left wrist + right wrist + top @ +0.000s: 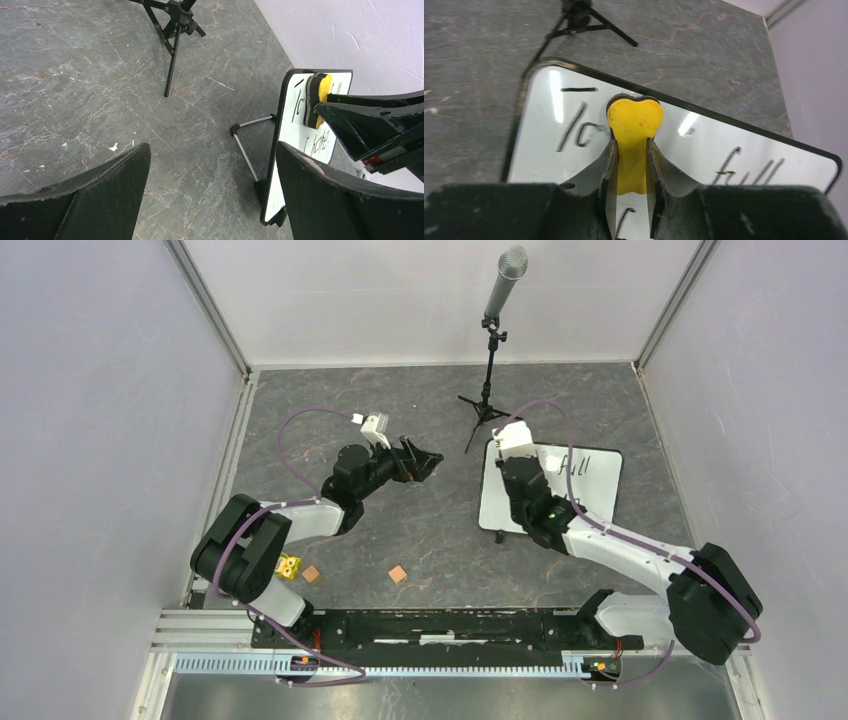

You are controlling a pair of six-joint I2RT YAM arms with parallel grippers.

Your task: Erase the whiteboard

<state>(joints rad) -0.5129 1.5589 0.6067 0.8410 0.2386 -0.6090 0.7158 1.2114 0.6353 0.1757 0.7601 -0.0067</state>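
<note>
Grey marbled tabletop (420, 530), white walls on three sides. Microphone (505, 280) on a black tripod stand (485, 405) at the far middle.

Whiteboard (600, 495) sits right of centre, just right of the tripod's feet and in front of my right arm. From the left wrist view it is propped at a slant on a thin metal leg (247, 157) with black feet. Black handwriting covers it: "To" upper left, "full" upper right, more below that I cannot read.

Right gripper (631, 144): clenched on a yellow eraser (634, 117), fingers pinching its sides. The eraser's black felt face meets the board near the top edge, between "To" and "full".

Left gripper (212, 150): released, jaws spread wide, nothing between them. It hangs over bare table left of the board, well apart from it, pointing toward it.

Near the left arm's base: two small wooden cubes (398, 574) and a small yellow object (290, 566) I cannot identify.
</note>
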